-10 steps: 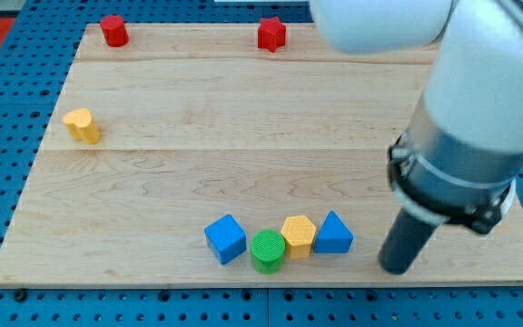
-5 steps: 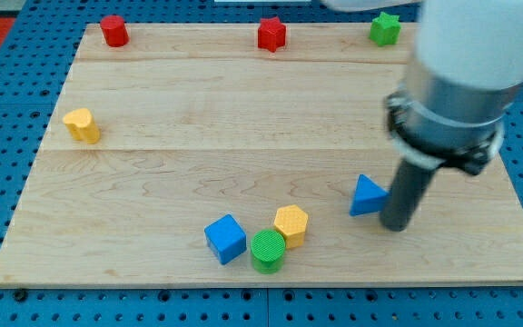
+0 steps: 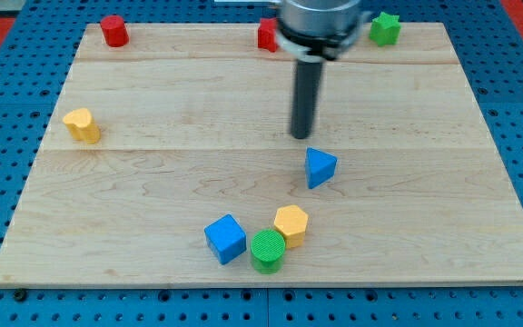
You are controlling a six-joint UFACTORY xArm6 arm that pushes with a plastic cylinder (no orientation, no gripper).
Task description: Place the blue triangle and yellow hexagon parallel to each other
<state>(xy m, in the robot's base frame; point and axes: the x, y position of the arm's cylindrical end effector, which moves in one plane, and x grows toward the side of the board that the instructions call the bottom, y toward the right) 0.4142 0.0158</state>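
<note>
The blue triangle (image 3: 320, 167) lies right of the board's middle, apart from the other blocks. The yellow hexagon (image 3: 291, 224) sits below it near the view's bottom, touching the green cylinder (image 3: 267, 251). My tip (image 3: 300, 135) is just above and slightly left of the blue triangle, with a small gap between them. The dark rod rises from the tip toward the view's top.
A blue cube (image 3: 225, 239) sits left of the green cylinder. A yellow heart-shaped block (image 3: 82, 125) is at the left. A red block (image 3: 113, 30), a red star (image 3: 267, 34) partly behind the arm, and a green star (image 3: 386, 28) line the wooden board's (image 3: 152, 182) top edge.
The blue triangle was pushed from beside the yellow hexagon up and away, and now lies further left and higher. My tip swung from the lower right to above the triangle.
</note>
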